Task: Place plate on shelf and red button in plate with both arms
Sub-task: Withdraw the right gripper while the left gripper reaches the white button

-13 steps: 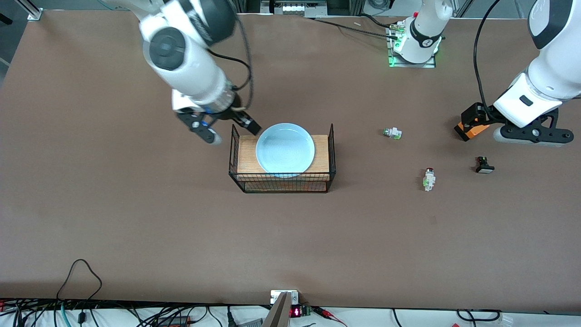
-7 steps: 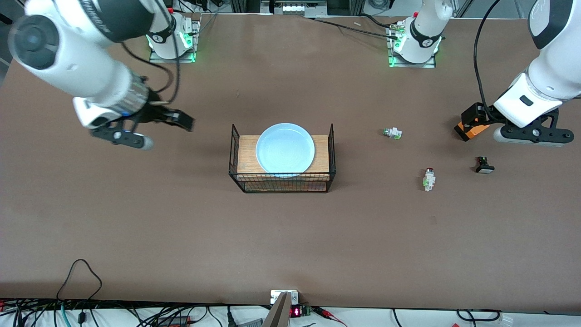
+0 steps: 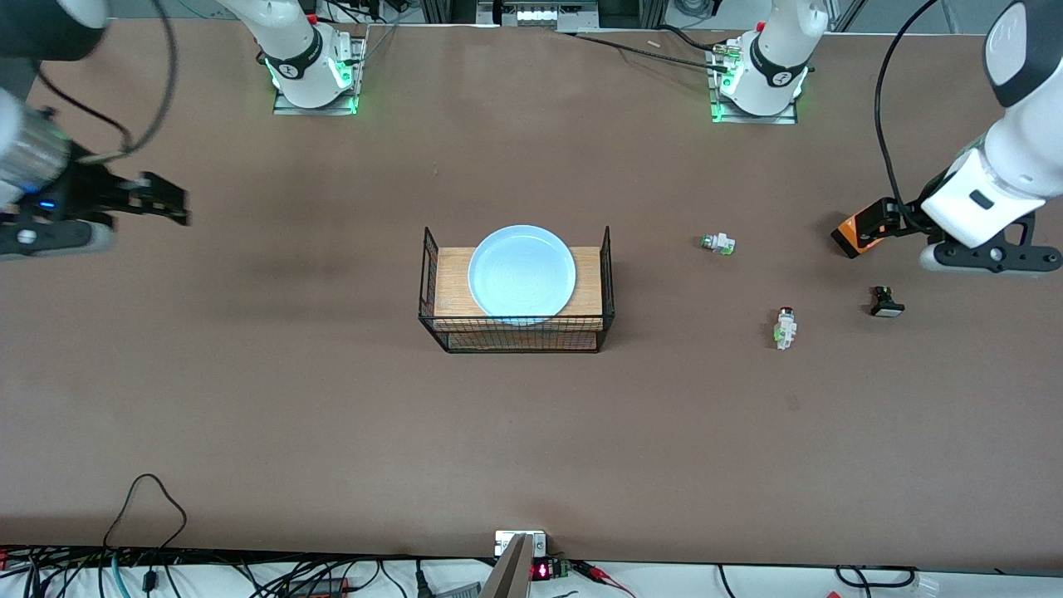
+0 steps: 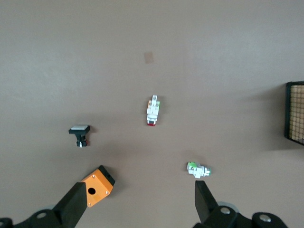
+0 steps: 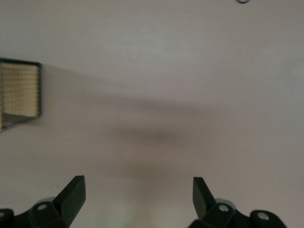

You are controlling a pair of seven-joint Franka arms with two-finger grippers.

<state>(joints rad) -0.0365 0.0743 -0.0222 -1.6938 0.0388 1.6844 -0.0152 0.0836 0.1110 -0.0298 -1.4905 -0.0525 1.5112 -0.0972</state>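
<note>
Here, the plate [image 3: 521, 272] lay flat on the wooden top of the wire rack [image 3: 516, 335], in the middle of the table [image 3: 332, 415]. Nothing touched the plate.

Your red button [image 3: 784, 326] lay on its side on the bare table, toward the left arm's end, well apart from the rack. In the left wrist view the red button [image 4: 152, 110] showed its red cap at one end and a green bit on the side. The white switch with silvery-green cap [image 3: 717, 243] lay farther from the front camera than the red button, and the black switch with white square face [image 3: 886, 302] lay closer to the left arm's end. An orange box [image 3: 856, 234] with a round hole in its face stood near the black switch, farther from the front camera.

Your left gripper [image 4: 139, 205] hung over the table near the orange box and held nothing; its fingers [image 4: 75, 202] stood wide apart. The right gripper [image 5: 138, 195] was at the right arm's end of the table, over bare surface, well apart from the rack. Its fingers [image 5: 73, 192] were also spread wide and empty.
</note>
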